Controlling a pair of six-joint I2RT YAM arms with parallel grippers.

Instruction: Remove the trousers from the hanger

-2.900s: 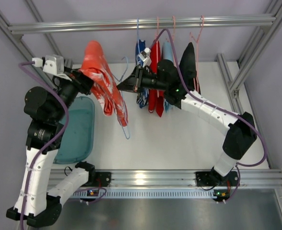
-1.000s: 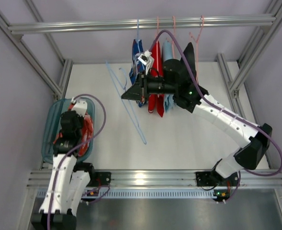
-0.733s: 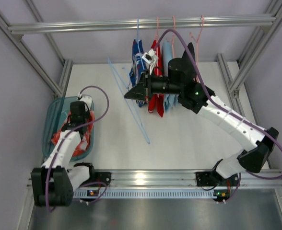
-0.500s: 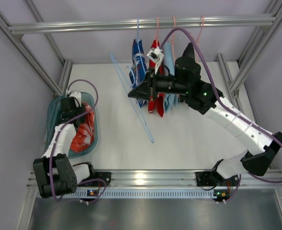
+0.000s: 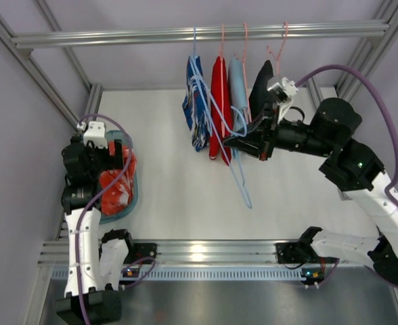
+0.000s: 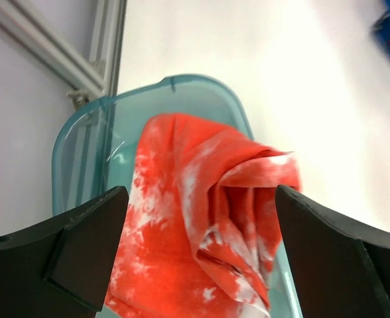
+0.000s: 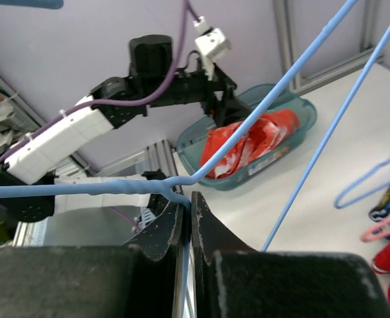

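Note:
The orange-red mottled trousers (image 6: 201,218) lie heaped in the teal bin (image 6: 175,83) at the table's left edge. They also show in the top view as trousers (image 5: 116,189) and in the right wrist view as trousers (image 7: 255,142). My left gripper (image 6: 200,199) hovers over them, jaws wide open and holding nothing; from above the left gripper (image 5: 112,162) sits over the bin (image 5: 133,203). My right gripper (image 7: 190,202) is shut on the neck of the bare light-blue hanger (image 7: 268,106). In the top view the right gripper (image 5: 234,143) holds the hanger (image 5: 243,189) slanting beside the hung clothes.
On the top rail (image 5: 199,32) hang a blue-and-white garment (image 5: 195,101), a red one (image 5: 219,101), a pale blue one (image 5: 236,81) and a black one (image 5: 263,81), the first on a blue hanger, the others on pink ones. Frame posts stand at both sides.
The left gripper carried the trousers down into the bin and opened, letting them go. The right arm swung the empty hanger rightward, up against the hung clothes.

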